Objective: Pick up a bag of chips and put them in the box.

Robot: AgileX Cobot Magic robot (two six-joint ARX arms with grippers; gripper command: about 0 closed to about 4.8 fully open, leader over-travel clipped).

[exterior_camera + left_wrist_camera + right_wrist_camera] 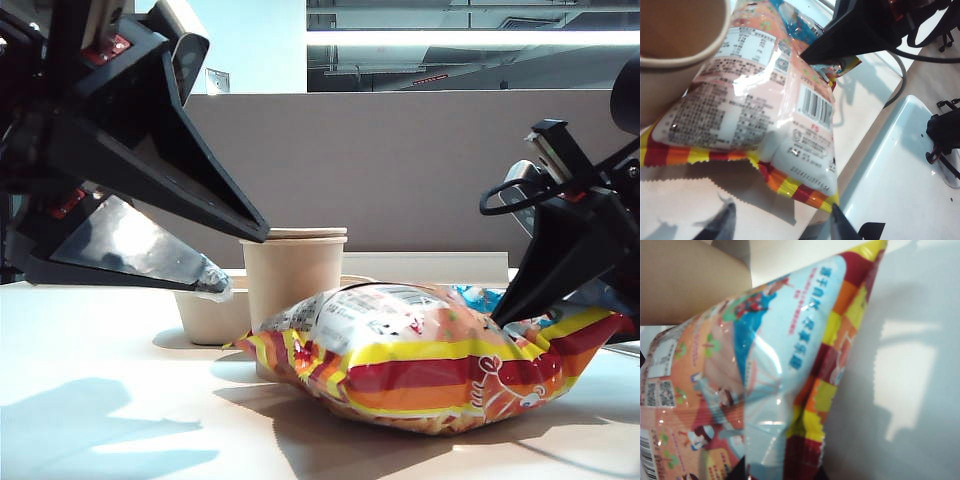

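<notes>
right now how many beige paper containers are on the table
2: a tall open cup standing behind the bag of chips, and a low box to the cup's left, partly hidden by it. Others could be hidden behind the bag.

chips up front, cup + box behind

bag of chips (440,355) lies on table (120,420); cup (292,275) behind it, box (212,315) left of cup. left gripper (235,262) over box, right gripper (500,312) at bag's right end.

One bag of chips (430,355), one paper cup (292,275) and one box (210,315) behind it; two grippers.
</notes>
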